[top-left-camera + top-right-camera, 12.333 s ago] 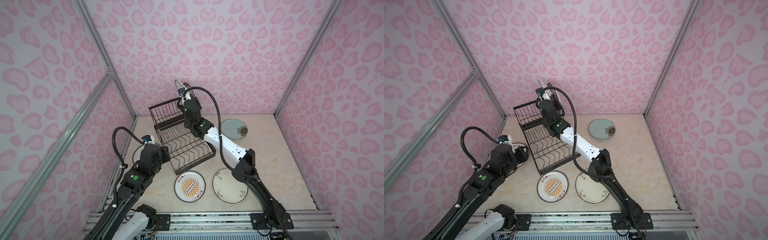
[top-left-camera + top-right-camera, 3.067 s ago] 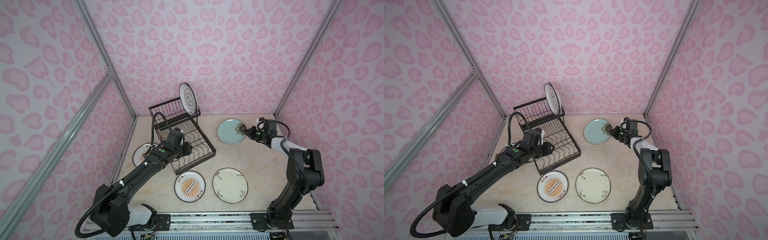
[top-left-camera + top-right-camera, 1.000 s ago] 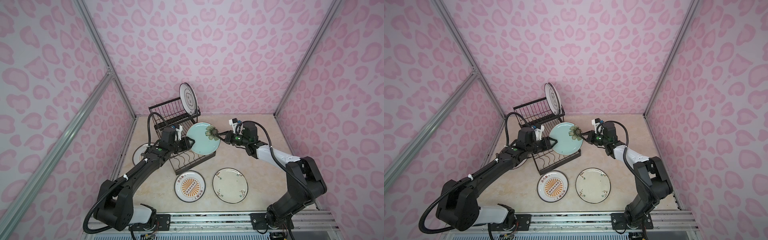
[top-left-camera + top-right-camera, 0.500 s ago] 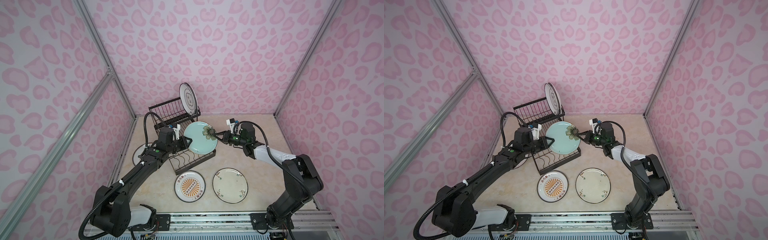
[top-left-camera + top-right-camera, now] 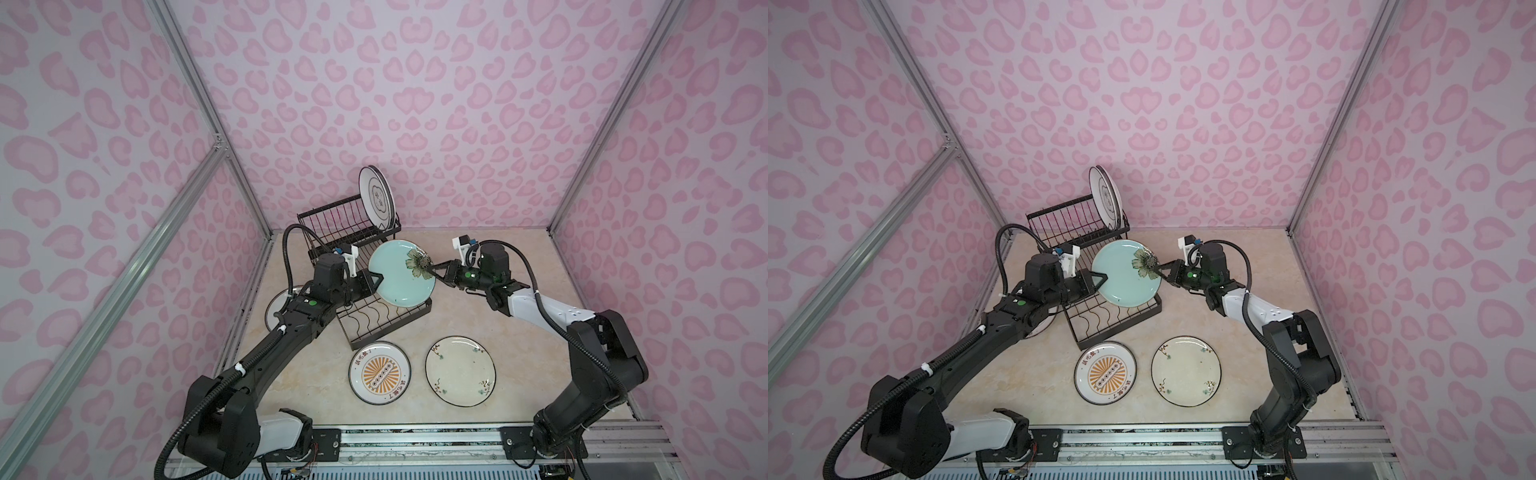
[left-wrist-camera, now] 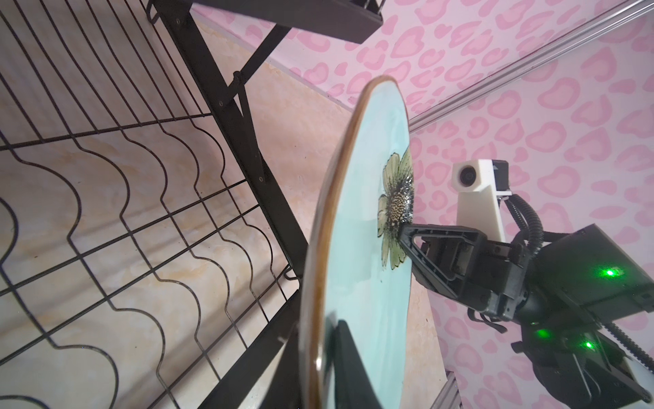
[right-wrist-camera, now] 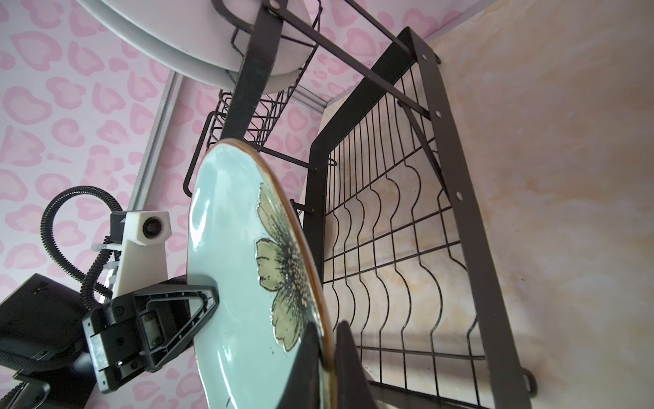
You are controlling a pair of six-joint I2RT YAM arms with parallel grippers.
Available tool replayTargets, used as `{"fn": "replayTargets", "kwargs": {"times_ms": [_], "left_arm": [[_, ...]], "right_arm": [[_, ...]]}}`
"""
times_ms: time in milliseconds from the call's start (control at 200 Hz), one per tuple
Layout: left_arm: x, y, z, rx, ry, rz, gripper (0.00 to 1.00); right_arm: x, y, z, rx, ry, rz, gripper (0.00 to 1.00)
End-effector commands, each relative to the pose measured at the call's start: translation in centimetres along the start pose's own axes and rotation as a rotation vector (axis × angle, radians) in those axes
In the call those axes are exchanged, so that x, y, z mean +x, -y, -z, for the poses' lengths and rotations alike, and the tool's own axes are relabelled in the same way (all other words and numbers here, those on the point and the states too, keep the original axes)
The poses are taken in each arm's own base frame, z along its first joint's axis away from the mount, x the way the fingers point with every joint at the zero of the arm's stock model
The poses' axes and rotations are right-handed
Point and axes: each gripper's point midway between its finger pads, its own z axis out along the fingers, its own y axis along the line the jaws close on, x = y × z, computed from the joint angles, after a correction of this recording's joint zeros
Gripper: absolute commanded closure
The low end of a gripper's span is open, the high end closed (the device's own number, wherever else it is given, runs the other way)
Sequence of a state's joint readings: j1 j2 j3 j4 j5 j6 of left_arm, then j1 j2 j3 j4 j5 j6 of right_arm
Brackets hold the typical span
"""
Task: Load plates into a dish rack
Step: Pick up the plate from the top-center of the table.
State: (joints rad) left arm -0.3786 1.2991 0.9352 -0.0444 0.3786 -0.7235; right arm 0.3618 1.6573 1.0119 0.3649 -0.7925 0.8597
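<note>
The pale blue-green flower plate (image 5: 401, 274) (image 5: 1125, 276) hangs tilted on edge over the lower tray of the black wire dish rack (image 5: 390, 328), held from both sides. My left gripper (image 5: 376, 277) (image 6: 327, 354) is shut on its rim on the rack side. My right gripper (image 5: 434, 268) (image 7: 327, 354) pinches the opposite rim beside the flower. A white emblem plate (image 5: 376, 197) stands upright in the raised tier. An orange sunburst plate (image 5: 379, 372) and a cream floral-sprig plate (image 5: 460, 370) lie flat in front of the rack.
Another plate (image 5: 276, 303) lies flat left of the rack, mostly hidden under my left arm. Pink patterned walls with metal posts close in the left, back and right. A metal rail (image 5: 415, 440) runs along the front edge.
The right arm lifted the flower plate off the table at the back right and brought it over the rack's lower tray. The left gripper, open a second ago, has closed on the plate's near rim.
</note>
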Motion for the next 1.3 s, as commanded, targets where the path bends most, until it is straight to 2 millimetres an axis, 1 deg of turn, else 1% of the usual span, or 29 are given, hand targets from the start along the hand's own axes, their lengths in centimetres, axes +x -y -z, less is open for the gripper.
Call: {"fn": "replayTargets", "kwargs": {"times_ms": [0,135,270,355,710,860,1050,1295], "left_arm": [[0.0,1.5,0.4,0.054,-0.009,-0.054,0.96],[-0.4,2.0,0.8,0.064,0.005,-0.036,0.96],[-0.5,2.4,1.0,0.082,0.007,-0.022,0.96],[-0.7,2.6,1.1,0.094,0.013,-0.016,0.96],[-1.8,4.0,2.3,0.16,0.043,-0.002,0.96],[-2.0,4.3,2.7,0.169,0.054,-0.004,0.96],[-2.3,4.5,3.2,0.179,0.07,-0.007,0.96],[-2.5,4.9,3.8,0.193,0.09,-0.009,0.96]], "right_arm": [[-0.3,-3.1,0.1,-0.1,-0.001,0.072,0.83],[-0.5,-3.5,0.3,-0.106,0.01,0.075,0.73],[-0.7,-3.8,0.4,-0.115,0.017,0.075,0.69],[-0.7,-3.9,0.5,-0.122,0.021,0.075,0.63],[-0.9,-4.5,0.7,-0.143,0.035,0.075,0.53],[-0.9,-4.3,0.7,-0.14,0.039,0.071,0.5],[-0.7,-4.3,0.5,-0.142,0.037,0.07,0.49],[0.1,-4.7,0.1,-0.182,0.037,0.036,0.48]]}}
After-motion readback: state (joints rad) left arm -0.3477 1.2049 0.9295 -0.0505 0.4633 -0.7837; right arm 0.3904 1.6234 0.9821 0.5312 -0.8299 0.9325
